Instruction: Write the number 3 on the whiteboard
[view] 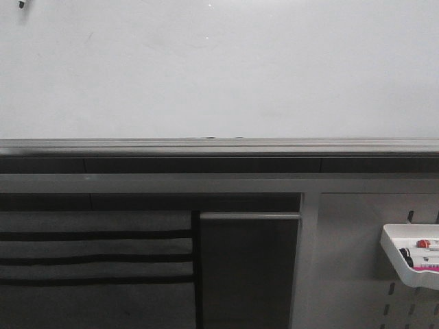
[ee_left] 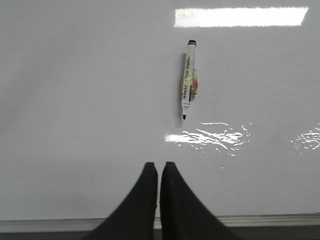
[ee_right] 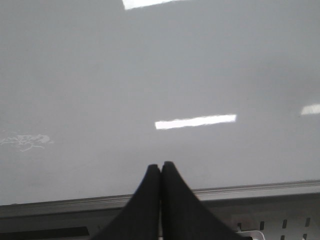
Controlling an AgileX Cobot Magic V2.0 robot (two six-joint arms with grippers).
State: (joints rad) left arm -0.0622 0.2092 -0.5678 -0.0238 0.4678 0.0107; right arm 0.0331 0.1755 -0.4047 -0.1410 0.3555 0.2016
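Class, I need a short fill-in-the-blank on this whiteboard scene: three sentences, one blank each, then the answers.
1. The marker lying on the whiteboard has its cap ____.
2. The left gripper and the right gripper both have their fingers ____.
3. The white tray hangs on the grey ____.

Answers: off; shut; pegboard

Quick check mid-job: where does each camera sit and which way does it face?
Front: looks forward over the whiteboard and its grey rail; no arm in view.
Left wrist: on the left arm, looks down at the board and a marker; shut left gripper shows.
Right wrist: on the right arm, over bare board; shut right gripper shows.
All three share the whiteboard and rail.
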